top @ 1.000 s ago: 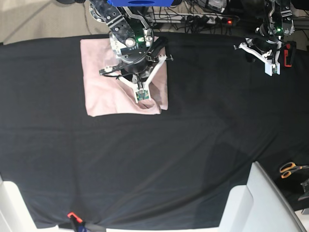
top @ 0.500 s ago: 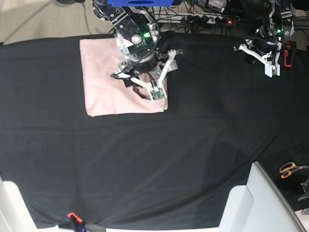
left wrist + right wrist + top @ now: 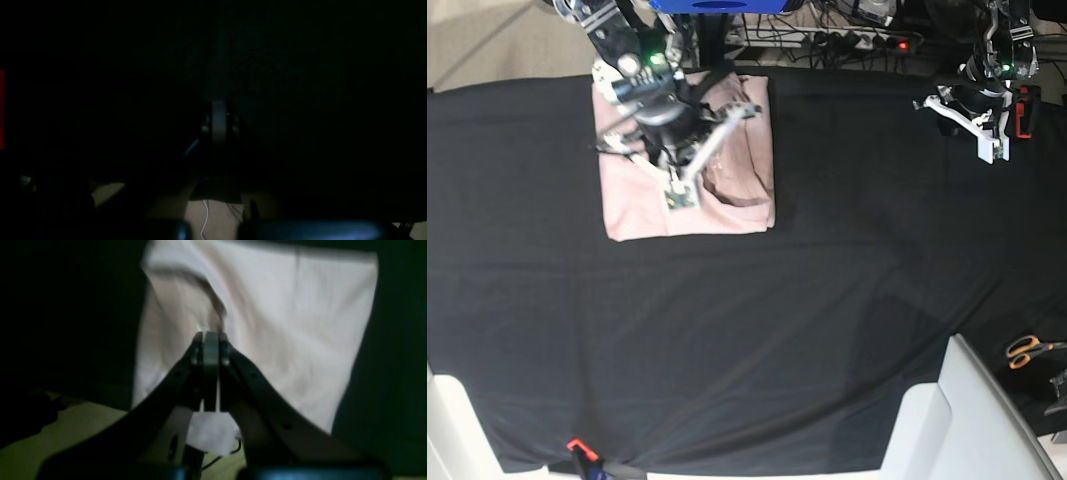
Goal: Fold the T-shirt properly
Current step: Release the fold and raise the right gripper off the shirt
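The pale pink T-shirt [image 3: 632,205] lies folded into a rough square at the back left of the black cloth. My right gripper [image 3: 677,199] is well above its middle. In the right wrist view the gripper [image 3: 210,335] is shut, and the T-shirt [image 3: 300,323] lies below its tips, so it seems empty. A dark crease [image 3: 732,190] crosses the shirt's right part. My left gripper [image 3: 989,148] hangs at the back right, far from the shirt. In the very dark left wrist view it [image 3: 218,111] looks shut and empty.
The black table cloth [image 3: 777,320] covers the table. Orange-handled scissors [image 3: 1027,350] lie at the right edge. A white box-like object [image 3: 967,420] stands at the front right. A red part [image 3: 1025,112] sits beside the left arm. Cables and a power strip [image 3: 847,40] lie behind the table.
My right gripper has swung left across the shirt, from its lower right part to its middle. A crease has formed on the shirt's right part. The left arm has stayed still.
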`<state>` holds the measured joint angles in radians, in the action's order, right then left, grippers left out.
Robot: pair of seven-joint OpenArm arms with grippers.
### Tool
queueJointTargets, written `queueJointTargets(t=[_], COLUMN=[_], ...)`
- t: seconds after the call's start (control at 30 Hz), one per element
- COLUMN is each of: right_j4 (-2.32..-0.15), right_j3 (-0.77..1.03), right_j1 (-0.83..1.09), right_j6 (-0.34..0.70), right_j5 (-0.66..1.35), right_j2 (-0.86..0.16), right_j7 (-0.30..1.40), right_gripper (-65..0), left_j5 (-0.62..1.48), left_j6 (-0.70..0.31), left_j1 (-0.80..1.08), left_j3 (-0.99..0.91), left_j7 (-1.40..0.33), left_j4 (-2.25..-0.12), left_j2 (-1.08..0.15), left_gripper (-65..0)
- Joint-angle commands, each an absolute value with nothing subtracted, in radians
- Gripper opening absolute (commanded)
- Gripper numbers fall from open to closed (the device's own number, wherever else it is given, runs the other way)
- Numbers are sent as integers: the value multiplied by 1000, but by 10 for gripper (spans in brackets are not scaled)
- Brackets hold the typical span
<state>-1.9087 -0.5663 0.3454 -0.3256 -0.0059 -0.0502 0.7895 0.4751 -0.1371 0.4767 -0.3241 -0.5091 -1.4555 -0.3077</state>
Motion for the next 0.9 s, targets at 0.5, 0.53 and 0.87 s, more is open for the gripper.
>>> queueJointTargets(t=[0.5,0.53,0.87], right_j4=[-1710,-1707,-1840], right_j3=[-596,-596,-579], right_j1=[383,378,357], right_j6=[-325,-325,-371], right_j5=[119,134,340], right_j2=[-45,-47,-159], right_j7=[670,671,671], right_gripper=[-648,-648,-650], left_j5=[479,479,487], left_j6=[-137,-137,-137], left_j1=[476,475,447], left_j3=[-331,-331,-157], left_j7=[-493,-493,-495], left_j4=[-1469,-1469,-1514], left_j2=[-321,-321,-320], left_gripper=[-650,-650,-650])
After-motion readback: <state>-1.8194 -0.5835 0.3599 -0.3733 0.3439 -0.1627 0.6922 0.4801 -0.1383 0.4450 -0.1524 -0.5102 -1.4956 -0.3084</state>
